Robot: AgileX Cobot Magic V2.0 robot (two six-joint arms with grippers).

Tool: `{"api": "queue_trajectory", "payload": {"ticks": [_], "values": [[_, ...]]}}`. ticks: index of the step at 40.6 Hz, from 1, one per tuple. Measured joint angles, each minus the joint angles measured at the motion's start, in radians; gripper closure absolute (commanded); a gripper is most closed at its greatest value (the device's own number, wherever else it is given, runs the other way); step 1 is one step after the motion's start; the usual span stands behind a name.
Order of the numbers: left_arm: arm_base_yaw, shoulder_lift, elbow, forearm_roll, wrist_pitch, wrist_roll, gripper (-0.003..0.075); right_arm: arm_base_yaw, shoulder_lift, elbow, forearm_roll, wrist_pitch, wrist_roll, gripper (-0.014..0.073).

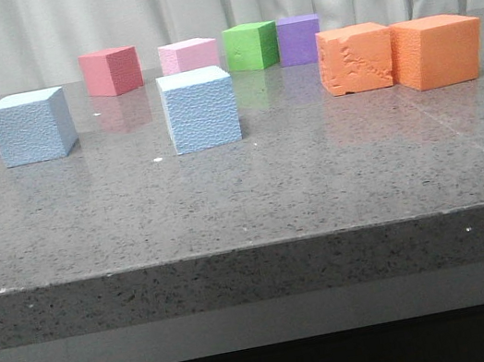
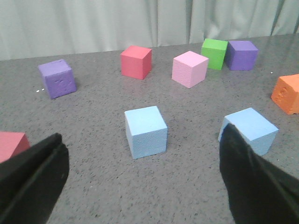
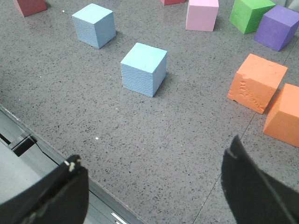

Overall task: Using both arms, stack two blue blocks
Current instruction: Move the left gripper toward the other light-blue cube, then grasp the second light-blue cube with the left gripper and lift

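Fingers of both arms are seen spread wide and empty in the wrist views: left gripper point(image 2: 145, 186), right gripper point(image 3: 154, 196); neither appears in the front view. Counter point(image 1: 245, 199) is bare at its near edge. Centre blue block point(image 1: 199, 109) sits nearest, flat on the counter; left blue block point(image 1: 31, 126) lies a little farther back, well apart from it. Neither is touched or lifted. Orange blocks point(image 1: 400, 55) stand to the right; red, pink, green and purple cubes line the far edge. Judged: stacking not begun; grasp, lift and placement all remain.
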Motion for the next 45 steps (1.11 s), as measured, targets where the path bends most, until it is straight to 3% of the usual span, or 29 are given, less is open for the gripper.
{"api": "queue_trajectory", "payload": {"ticks": [8,14,34,45], "values": [[-0.015,0.163,-0.065,0.0,-0.126,0.002,0.008,0.0,0.0,0.0,0.0,0.0,0.0,0.0001],[-0.015,0.298,-0.157,0.0,-0.115,0.002,0.008,0.0,0.0,0.0,0.0,0.0,0.0,0.0001],[-0.016,0.75,-0.572,0.0,0.195,-0.003,0.008,0.0,0.0,0.0,0.0,0.0,0.0,0.0001],[-0.016,0.929,-0.712,0.059,0.325,-0.143,0.008,0.0,0.0,0.0,0.0,0.0,0.0,0.0001]]}}
